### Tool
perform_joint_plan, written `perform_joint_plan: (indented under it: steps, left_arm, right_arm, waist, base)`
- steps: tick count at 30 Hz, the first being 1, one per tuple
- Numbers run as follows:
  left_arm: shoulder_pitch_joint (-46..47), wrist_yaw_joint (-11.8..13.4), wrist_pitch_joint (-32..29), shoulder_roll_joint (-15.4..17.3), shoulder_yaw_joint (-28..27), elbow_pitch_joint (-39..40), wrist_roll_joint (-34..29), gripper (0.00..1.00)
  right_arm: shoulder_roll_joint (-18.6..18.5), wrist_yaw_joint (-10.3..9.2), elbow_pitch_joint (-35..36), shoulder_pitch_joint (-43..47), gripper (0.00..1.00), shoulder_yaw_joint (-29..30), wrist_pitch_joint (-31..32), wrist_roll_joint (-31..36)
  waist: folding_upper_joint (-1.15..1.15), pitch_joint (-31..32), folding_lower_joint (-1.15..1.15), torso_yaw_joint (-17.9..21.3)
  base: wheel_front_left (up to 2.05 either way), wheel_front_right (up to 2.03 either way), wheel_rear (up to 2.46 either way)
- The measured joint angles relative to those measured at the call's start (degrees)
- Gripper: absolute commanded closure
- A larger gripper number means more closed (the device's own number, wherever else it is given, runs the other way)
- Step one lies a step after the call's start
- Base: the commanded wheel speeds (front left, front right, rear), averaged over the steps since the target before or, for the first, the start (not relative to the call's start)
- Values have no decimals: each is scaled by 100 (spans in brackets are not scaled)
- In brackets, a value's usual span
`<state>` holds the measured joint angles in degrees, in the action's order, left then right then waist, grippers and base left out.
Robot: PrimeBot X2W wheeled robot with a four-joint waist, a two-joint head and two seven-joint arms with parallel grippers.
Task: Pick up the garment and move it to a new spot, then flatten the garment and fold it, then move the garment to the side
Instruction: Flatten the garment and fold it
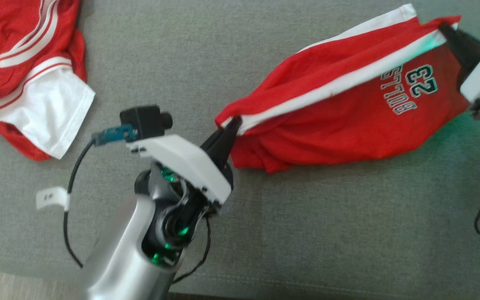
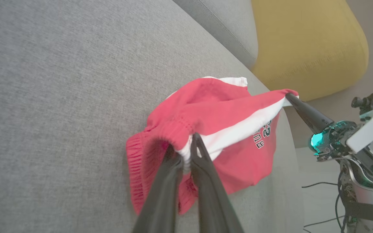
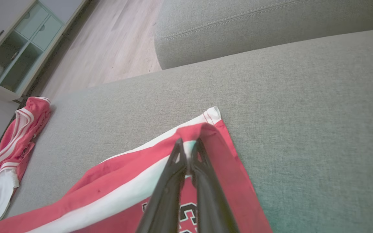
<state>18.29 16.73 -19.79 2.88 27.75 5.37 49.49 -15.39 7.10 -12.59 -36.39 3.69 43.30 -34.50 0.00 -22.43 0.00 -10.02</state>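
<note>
Item inspected: red fabric shorts [image 1: 340,121] with a broad white side stripe and a printed "BULLS 23" mark, which reads upside down in the head view. The shorts are stretched between the two grippers above the right half of the grey woven sofa seat [image 1: 306,216]. Their lower folds sag down to the cushion; contact there cannot be confirmed. The left gripper [image 1: 229,125] is clamped on the ribbed waistband end. In its own wrist view, the left gripper [image 2: 188,147] has both dark fingers pinched tight on the white stripe at that band. The right gripper [image 1: 446,31] is closed on the opposite hem corner, and its wrist view shows the right gripper [image 3: 189,144] with fingers pressed together on a red fold beside the white edge. The stripe runs taut from one grip to the other. A second red and white striped garment [image 1: 27,71] lies crumpled on the far left of the seat, well apart from the shorts. A black cable [image 1: 69,216] carrying a white paper tag [image 1: 52,198] loops beside the left forearm. A mustard yellow cushion [image 2: 306,42] sits beyond the seat edge. A pale glass-fronted cabinet [image 3: 15,48] stands on the light wooden floor [image 3: 108,48].
</note>
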Motion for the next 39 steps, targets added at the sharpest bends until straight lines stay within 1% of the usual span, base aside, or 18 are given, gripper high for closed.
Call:
perform_joint_plan:
  steps: [5, 8, 16, 17, 18, 19, 20, 24, 27, 31, 34, 36, 38, 39]
  left_arm:
    - [442, 170, 334, -20, 188, -417, 389, 100]
    - [599, 229, 512, -22, 321, -623, 559, 100]
    - [788, 294, 831, -37, 525, -1007, 672, 100]
    - [796, 304, 878, -38, 525, -1027, 672, 93]
    - [799, 330, 923, -40, 530, -1042, 673, 58]
    - [802, 345, 940, -41, 541, -1051, 673, 12]
    - [803, 345, 983, -41, 556, -1062, 672, 0]
    - [793, 346, 1009, -40, 677, -1078, 669, 0]
    - [740, 354, 1140, 33, 677, -1059, 597, 0]
    - [436, 405, 1307, 256, 799, -789, 341, 0]
    - [102, 470, 1623, 468, 978, -469, -48, 0]
    - [-26, 546, 1913, 611, 1106, -246, -420, 0]
    - [-31, 644, 2269, 786, 1260, -126, -996, 0]
    - [-32, 667, 2413, 790, 1256, -99, -1111, 0]
  right_arm:
    - [-59, -1, -339, -277, 100, -137, -132, 31]
    - [-96, 0, -524, -350, 100, -209, -212, 87]
    - [-156, -1, -876, -635, 100, -377, -623, 77]
    - [-160, 0, -912, -665, 96, -375, -734, 77]
    - [-167, 0, -958, -692, 35, -378, -847, 77]
    - [-177, 0, -1010, -712, 0, -390, -917, 68]
    - [-179, 0, -1066, -728, 0, -398, -967, 58]
    - [-256, 0, -1147, -737, 0, -591, -965, -16]
    - [-383, -1, -1025, -675, 0, -744, -913, -168]
    - [-735, 0, -803, -353, 0, -991, -804, -202]
    - [-1036, 0, -632, -76, 0, -1189, -737, -129]
    - [-1133, 0, -565, 69, 0, -1239, -621, -130]
    - [-1201, 0, -559, 132, 0, -1254, -533, -126]
    - [-1225, 0, -565, 142, 0, -1258, -487, -103]
  waist:
    - [0, -98, 0, -90]
    - [0, -130, 0, -99]
    - [0, -189, 0, -159]
    - [0, -199, 0, -170]
    - [0, -209, 0, -181]
    - [0, -216, 0, -191]
    - [0, -221, 0, -197]
    - [0, -227, 0, -179]
    - [0, -202, 0, -113]
    - [0, -108, 0, -5]
    - [0, -44, 0, 63]
    - [0, -32, 0, 70]
    - [0, -69, 0, 36]
    - [0, -92, 0, 10]
  base:
    - [0, 0, 0]
    - [0, 0, 0]
    - [0, 0, 0]
    - [0, 0, 0]
    - [0, 0, 0]
    - [0, 0, 0]
    - [0, 0, 0]
    - [0, 0, 0]
    - [0, 0, 0]
    - [0, 0, 0]
    - [0, 0, 0]
    - [0, 0, 0]
    - [0, 0, 0]
    - [0, 0, 0]
